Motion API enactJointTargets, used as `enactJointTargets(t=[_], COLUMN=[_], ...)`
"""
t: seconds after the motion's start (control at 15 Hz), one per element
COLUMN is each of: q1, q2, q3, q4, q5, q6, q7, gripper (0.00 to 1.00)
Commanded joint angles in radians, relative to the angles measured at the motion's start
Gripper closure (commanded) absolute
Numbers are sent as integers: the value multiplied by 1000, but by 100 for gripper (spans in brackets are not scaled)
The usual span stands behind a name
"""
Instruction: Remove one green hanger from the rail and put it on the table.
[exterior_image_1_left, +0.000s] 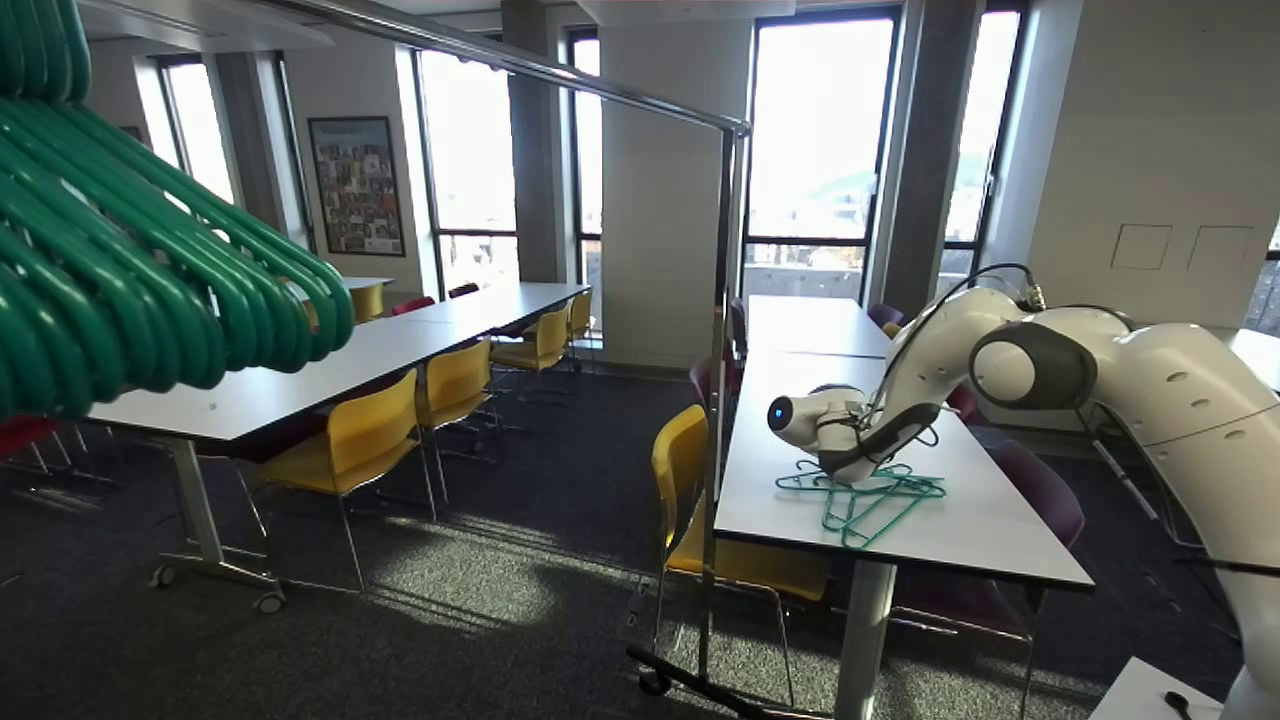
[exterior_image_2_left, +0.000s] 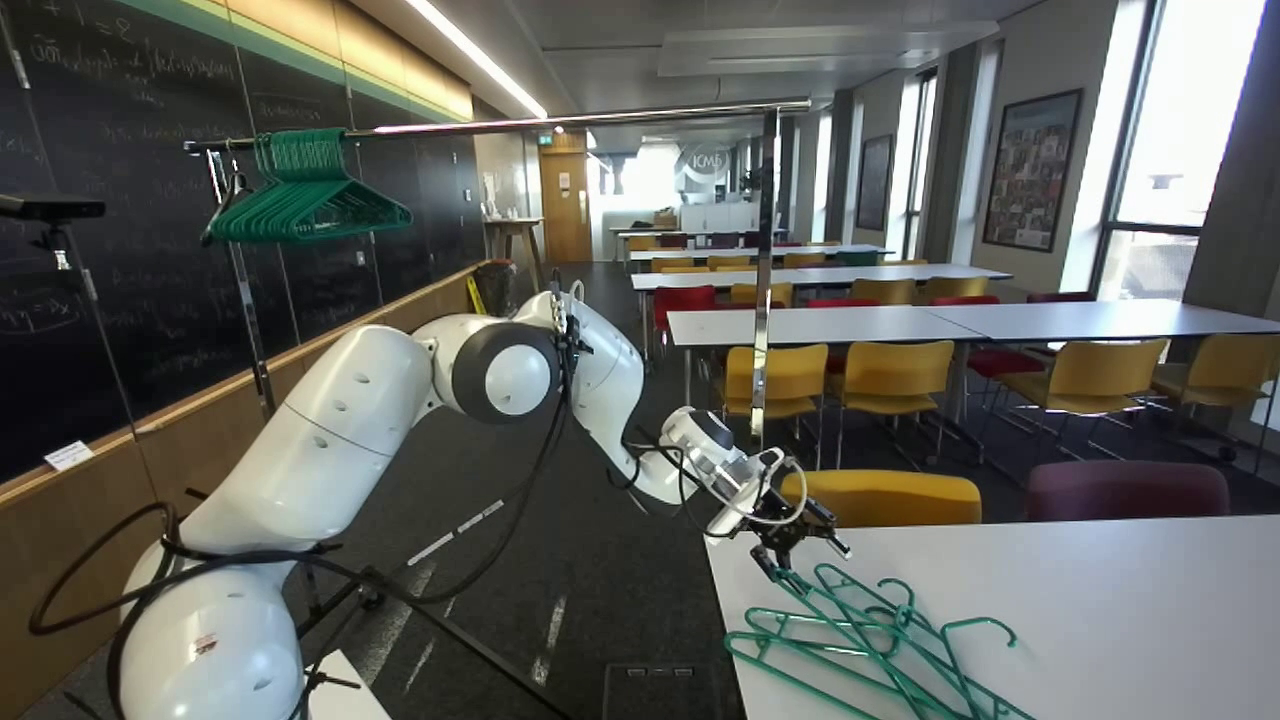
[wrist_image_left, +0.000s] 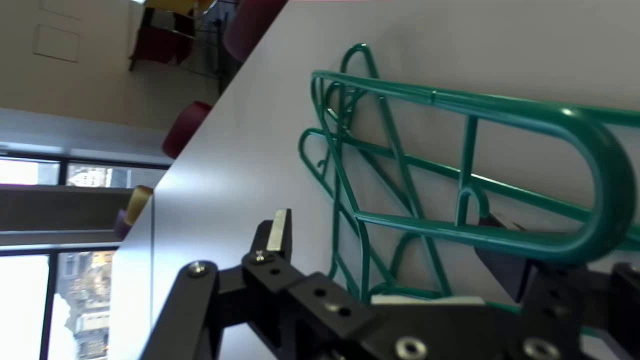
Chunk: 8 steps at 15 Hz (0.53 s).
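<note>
Hovering with jaws spread wide, right beside the end of one green hanger (wrist_image_left: 500, 107) overlapping other hangers (wrist_image_left: 392, 129) on the bench (wrist_image_left: 240, 190).

Green hangers (exterior_image_2_left: 884, 652) lie heaped on the table (exterior_image_2_left: 1120, 620); the gripper (exterior_image_2_left: 806, 560), jaws parted, perhaps touches one
</note>
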Motion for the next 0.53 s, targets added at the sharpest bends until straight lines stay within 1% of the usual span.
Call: enactJointTargets(t=[0.0,0.2,0.47], q1=[-51,-72,-102], q2=[-37,-39,-43], q3=[55,67,63], q4=[4,35,88], q5=[204,412,702], q6=[20,5,-27], q7=[-157,-280,-448], gripper=[0,0,0])
